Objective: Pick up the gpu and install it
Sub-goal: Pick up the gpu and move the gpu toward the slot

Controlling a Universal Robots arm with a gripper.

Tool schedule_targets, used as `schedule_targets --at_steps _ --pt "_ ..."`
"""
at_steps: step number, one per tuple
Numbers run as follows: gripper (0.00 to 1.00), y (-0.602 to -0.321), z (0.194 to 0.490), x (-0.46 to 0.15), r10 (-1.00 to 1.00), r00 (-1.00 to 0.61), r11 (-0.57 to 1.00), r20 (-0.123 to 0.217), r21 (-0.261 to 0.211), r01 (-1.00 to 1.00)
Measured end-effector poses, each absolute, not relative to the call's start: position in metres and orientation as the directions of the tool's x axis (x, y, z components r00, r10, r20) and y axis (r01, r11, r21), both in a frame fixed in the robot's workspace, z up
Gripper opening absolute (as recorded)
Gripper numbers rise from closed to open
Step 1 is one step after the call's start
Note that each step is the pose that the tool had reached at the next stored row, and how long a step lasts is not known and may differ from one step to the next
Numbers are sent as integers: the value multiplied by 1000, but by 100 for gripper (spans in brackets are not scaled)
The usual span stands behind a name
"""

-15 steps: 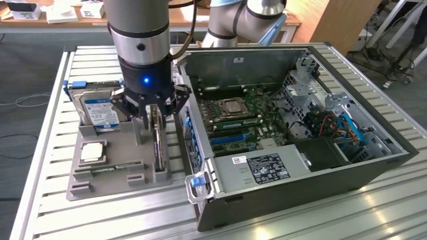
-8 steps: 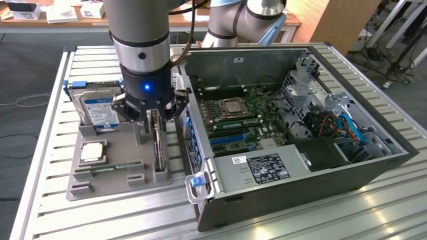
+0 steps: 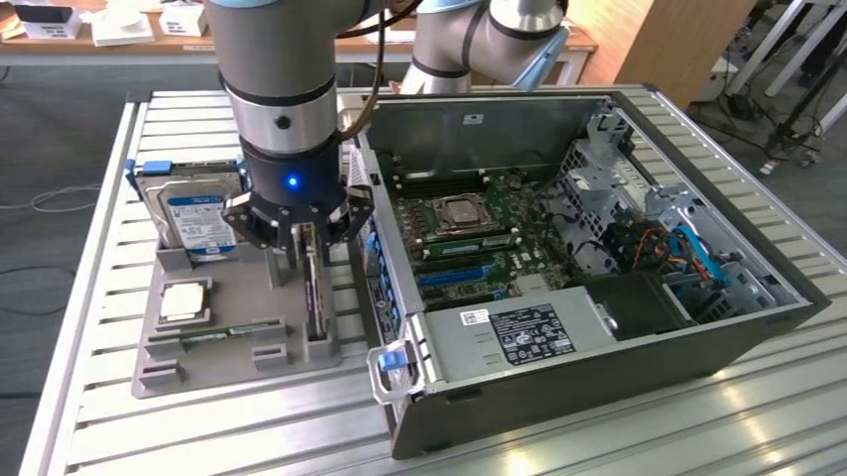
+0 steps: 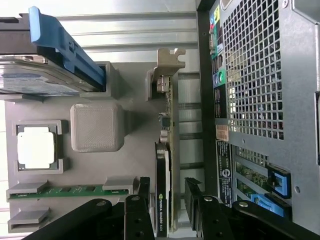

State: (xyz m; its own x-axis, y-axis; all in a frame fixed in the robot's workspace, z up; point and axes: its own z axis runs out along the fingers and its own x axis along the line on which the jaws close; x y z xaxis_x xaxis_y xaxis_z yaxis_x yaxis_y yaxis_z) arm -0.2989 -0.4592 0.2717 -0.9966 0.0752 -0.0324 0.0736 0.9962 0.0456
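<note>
Gripper (image 4: 168,186) jaws apart, straddling the gpu (image 4: 161,170), which stands on edge in its tray (image 3: 218,369) slot beside the case (image 3: 569,392). We judge an off-centre close could tilt or jam the card. Fingers seem clear of it, though it is hard to tell

The black two-fingered gripper (image 4: 167,186) stands open, one finger either side of the thin black-faced gpu (image 4: 163,167), upright on edge in the grey plastic holder tray (image 4: 131,95)
</note>
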Motion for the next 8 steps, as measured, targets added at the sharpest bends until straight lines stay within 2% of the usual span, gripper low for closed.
schedule_targets --at_steps 8 --pt "42 -459 258 -299 75 -997 996 -33 46 74"
